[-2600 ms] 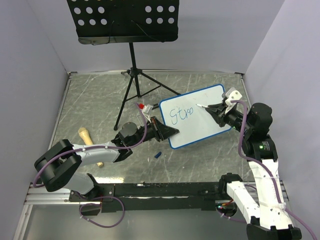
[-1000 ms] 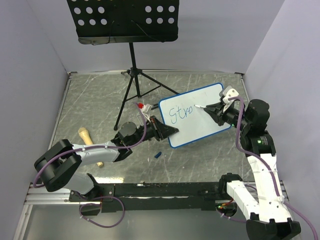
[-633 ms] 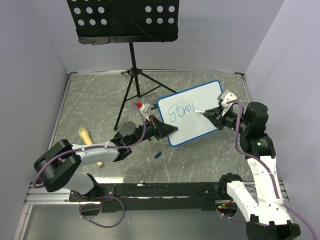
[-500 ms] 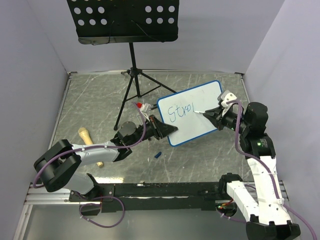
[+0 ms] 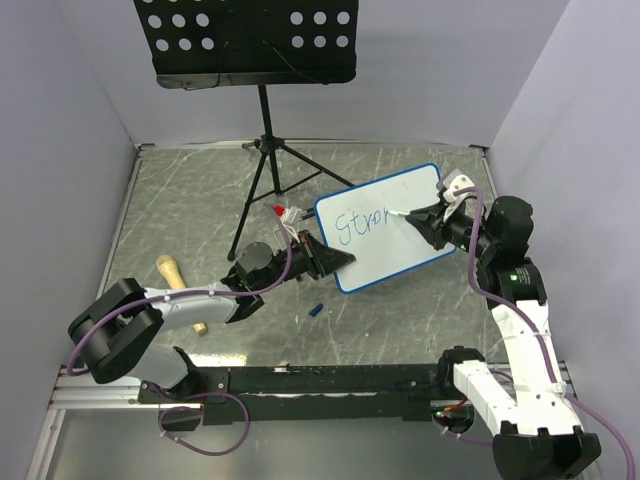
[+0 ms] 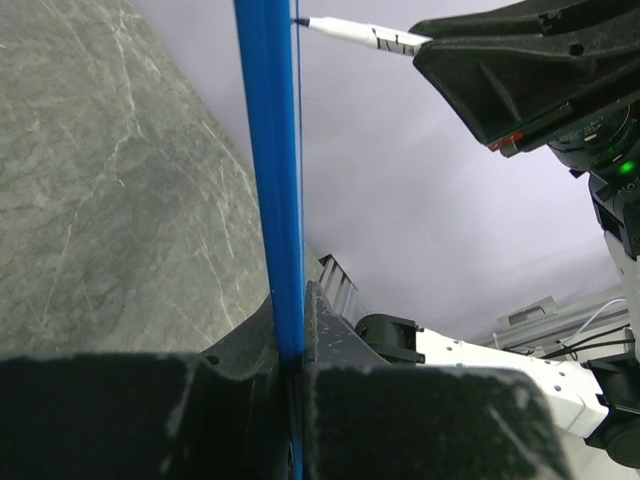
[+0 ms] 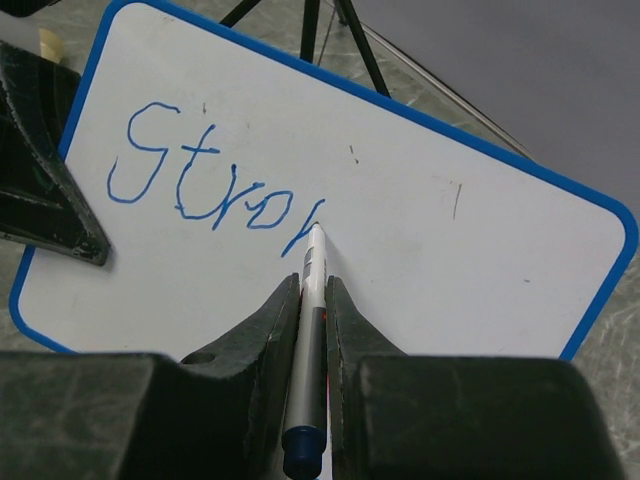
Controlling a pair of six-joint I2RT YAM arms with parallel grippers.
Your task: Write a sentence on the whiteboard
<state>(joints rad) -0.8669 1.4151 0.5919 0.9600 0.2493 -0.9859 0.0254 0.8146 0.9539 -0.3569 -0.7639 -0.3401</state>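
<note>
The whiteboard (image 5: pixel 400 252), white with a blue frame, is held tilted above the table. My left gripper (image 5: pixel 335 260) is shut on its lower left edge; in the left wrist view the blue frame (image 6: pixel 270 180) runs edge-on between the jaws of the left gripper (image 6: pixel 292 340). My right gripper (image 5: pixel 432 218) is shut on a silver marker (image 7: pixel 312 300) whose tip touches the board. The sentence (image 7: pixel 215 185) reads "Stro" in blue, followed by a fresh slanted stroke at the marker's tip. It also shows from above as the sentence (image 5: pixel 362 224).
A black perforated music-stand tray (image 5: pixel 245 40) stands at the back on a tripod (image 5: pixel 268 165). A wooden stick (image 5: pixel 172 275) lies at the left, a small blue cap (image 5: pixel 315 310) below the board, and a red-tipped object (image 5: pixel 283 212) near the board's left corner. Walls close in on both sides.
The marker tip is at nearly the same place along the line and the lettering has grown by one slanted stroke. The board has shifted slightly; the left gripper keeps its hold.
</note>
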